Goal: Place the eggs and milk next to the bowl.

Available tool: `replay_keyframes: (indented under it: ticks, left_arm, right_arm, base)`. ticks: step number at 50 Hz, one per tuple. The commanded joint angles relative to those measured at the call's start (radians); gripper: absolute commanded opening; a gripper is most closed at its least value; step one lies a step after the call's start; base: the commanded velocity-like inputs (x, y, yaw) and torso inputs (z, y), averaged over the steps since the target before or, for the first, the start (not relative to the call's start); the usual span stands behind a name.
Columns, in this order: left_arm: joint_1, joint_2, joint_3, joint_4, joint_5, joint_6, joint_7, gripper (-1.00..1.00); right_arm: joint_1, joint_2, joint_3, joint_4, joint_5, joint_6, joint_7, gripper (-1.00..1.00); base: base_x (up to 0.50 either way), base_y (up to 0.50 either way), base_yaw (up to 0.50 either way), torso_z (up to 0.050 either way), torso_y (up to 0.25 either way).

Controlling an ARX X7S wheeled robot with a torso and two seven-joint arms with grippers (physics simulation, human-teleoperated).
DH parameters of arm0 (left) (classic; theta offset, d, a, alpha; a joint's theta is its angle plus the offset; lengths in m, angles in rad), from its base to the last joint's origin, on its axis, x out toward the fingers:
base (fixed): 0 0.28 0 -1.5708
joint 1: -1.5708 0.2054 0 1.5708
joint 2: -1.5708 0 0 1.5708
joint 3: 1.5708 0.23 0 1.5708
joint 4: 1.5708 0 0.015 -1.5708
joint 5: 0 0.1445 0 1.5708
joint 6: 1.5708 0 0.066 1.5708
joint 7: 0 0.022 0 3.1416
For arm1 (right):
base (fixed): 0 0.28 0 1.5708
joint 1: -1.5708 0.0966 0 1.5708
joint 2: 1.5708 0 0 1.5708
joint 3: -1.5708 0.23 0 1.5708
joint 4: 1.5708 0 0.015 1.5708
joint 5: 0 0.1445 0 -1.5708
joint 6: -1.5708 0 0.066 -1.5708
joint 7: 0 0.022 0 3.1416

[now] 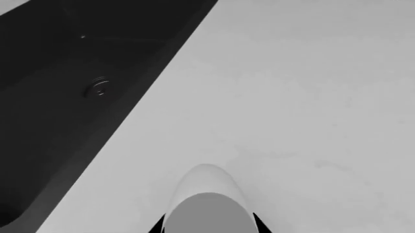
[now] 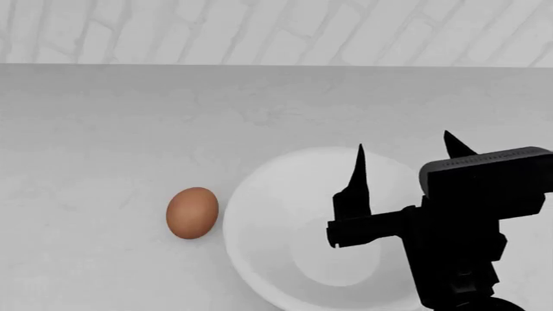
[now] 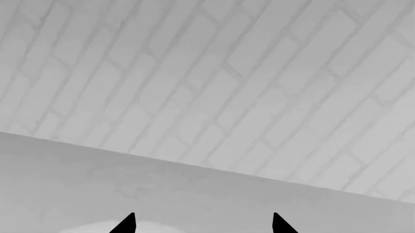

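Observation:
A reddish-brown egg [image 2: 191, 212] lies on the pale counter, just left of the white bowl [image 2: 259, 194] and nearly touching its rim. My right gripper [image 2: 405, 144] hangs open above the bowl's right half with nothing between its fingers. In the right wrist view the right gripper [image 3: 202, 219] points toward the brick wall, and a sliver of the bowl's rim [image 3: 91, 227] shows below it. My left gripper [image 1: 207, 221] is shut on the milk over the counter; this gripper is outside the head view.
A dark sink [image 1: 58, 107] with a round drain [image 1: 98, 87] borders the counter [image 1: 311, 97] beside the left gripper. A grey brick wall [image 2: 259, 32] runs along the back of the counter [image 2: 103, 129].

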Motion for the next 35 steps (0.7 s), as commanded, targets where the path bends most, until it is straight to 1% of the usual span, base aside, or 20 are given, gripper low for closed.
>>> replay_keyframes:
  ticks: [1,9,14,17,20,27,28,31,35]
  left_arm:
    - [0.052,0.026,-0.014,-0.052,-0.019,-0.033,-0.001,-1.00]
    - [0.063,0.029,-0.023,-0.039,-0.028,-0.040,-0.003,-1.00]
    - [0.052,0.040,-0.107,0.002,-0.076,-0.059,-0.019,-1.00]
    - [0.040,0.036,-0.142,0.101,-0.133,-0.107,-0.011,-1.00]
    - [0.030,0.031,-0.144,0.149,-0.157,-0.125,-0.001,-1.00]
    - [0.000,0.037,-0.166,0.271,-0.230,-0.218,-0.020,-1.00]
    - [-0.003,0.027,-0.150,0.268,-0.225,-0.200,-0.001,-1.00]
    - [-0.021,0.031,-0.163,0.309,-0.262,-0.244,-0.007,-1.00]
    - [-0.029,0.023,-0.141,0.354,-0.289,-0.269,0.009,-1.00]
  right_arm:
    - [0.001,-0.010,0.008,0.004,-0.010,0.001,-0.009,1.00]
    - [-0.001,-0.006,0.009,0.000,-0.008,0.004,-0.006,1.00]
    - [0.002,-0.004,0.011,-0.007,-0.004,0.008,-0.004,1.00]
    - [-0.001,-0.003,0.014,-0.012,-0.002,0.006,-0.003,1.00]
    - [-0.002,-0.003,0.015,-0.011,-0.002,0.003,-0.003,1.00]
    - [-0.005,-0.002,0.020,-0.010,0.003,-0.003,-0.003,1.00]
    - [-0.004,-0.002,0.019,-0.008,0.002,-0.004,-0.004,1.00]
    - [0.001,-0.002,0.019,-0.008,0.004,0.000,-0.003,1.00]
    - [0.005,-0.004,0.014,0.001,0.001,-0.006,-0.005,1.00]
  base:
    - [0.00,0.00,0.00,0.000,0.000]
    - [0.00,0.00,0.00,0.000,0.000]
    - [0.00,0.00,0.00,0.000,0.000]
    - [0.00,0.00,0.00,0.000,0.000]
    - [0.00,0.00,0.00,0.000,0.000]
    - [0.00,0.00,0.00,0.000,0.000]
    - [0.00,0.00,0.00,0.000,0.000]
    - [0.00,0.00,0.00,0.000,0.000]
    - [0.00,0.00,0.00,0.000,0.000]
